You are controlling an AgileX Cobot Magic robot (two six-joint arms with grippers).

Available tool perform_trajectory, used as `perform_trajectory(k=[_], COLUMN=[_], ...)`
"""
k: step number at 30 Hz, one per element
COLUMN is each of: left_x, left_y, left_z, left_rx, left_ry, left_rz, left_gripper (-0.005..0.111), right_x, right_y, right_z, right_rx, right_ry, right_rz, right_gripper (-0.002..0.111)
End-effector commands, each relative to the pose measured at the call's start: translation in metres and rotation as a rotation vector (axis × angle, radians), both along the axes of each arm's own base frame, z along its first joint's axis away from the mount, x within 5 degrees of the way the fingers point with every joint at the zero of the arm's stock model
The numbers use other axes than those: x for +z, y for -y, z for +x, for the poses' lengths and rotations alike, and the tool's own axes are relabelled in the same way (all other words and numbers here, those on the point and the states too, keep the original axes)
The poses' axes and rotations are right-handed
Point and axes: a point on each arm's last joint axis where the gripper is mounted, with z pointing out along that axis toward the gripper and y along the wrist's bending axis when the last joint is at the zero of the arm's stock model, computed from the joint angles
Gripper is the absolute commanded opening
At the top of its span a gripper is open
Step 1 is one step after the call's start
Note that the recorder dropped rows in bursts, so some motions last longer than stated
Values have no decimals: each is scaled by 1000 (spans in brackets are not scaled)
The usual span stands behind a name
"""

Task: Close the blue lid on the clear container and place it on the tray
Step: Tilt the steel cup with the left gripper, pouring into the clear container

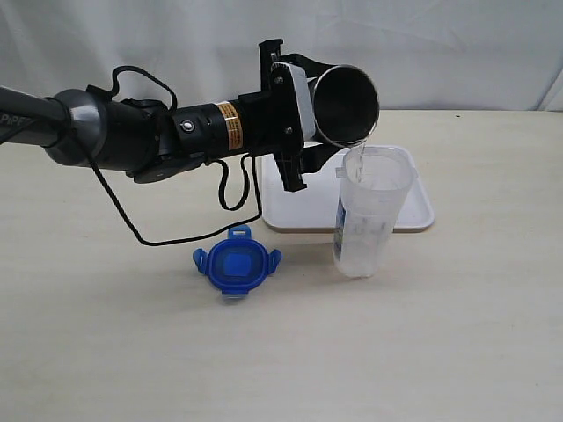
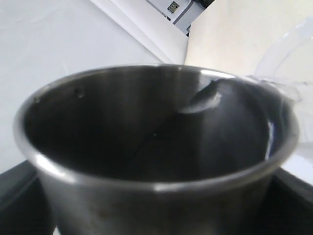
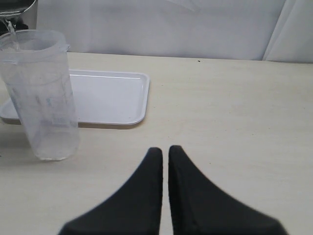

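Observation:
The blue lid (image 1: 237,266) lies flat on the table, left of the clear container (image 1: 369,215). That container stands upright and uncovered just in front of the white tray (image 1: 290,207). Above it, my left gripper (image 1: 305,119) is shut on a grey steel tumbler (image 1: 346,104), tipped on its side with its mouth over the container's rim. A thin stream of water (image 1: 359,163) runs from the tumbler into the container. In the left wrist view the tumbler (image 2: 156,147) fills the frame. My right gripper (image 3: 165,151) is shut on nothing, over bare table, right of the container (image 3: 41,93) and tray (image 3: 107,98).
A black cable (image 1: 132,224) hangs from the left arm and loops in the air below it. A white backdrop closes off the far side of the table.

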Motion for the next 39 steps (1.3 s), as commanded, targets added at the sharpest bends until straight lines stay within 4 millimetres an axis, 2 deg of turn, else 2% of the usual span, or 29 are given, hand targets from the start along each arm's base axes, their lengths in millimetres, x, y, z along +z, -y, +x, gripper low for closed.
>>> perform_trajectory(k=[1, 26, 39], left_x=[19, 19, 19], left_y=[3, 3, 3], left_z=[-1, -1, 0], left_rx=[-20, -22, -11], left_ry=[68, 89, 11], left_rz=[-70, -58, -97], left_gripper=[0, 0, 0], right_x=[-1, -1, -1], right_y=[0, 0, 0], right_z=[0, 0, 0], right_rx=[-3, -3, -3], right_ry=[5, 5, 5], right_rz=[-7, -7, -7], right_gripper=[5, 5, 5])
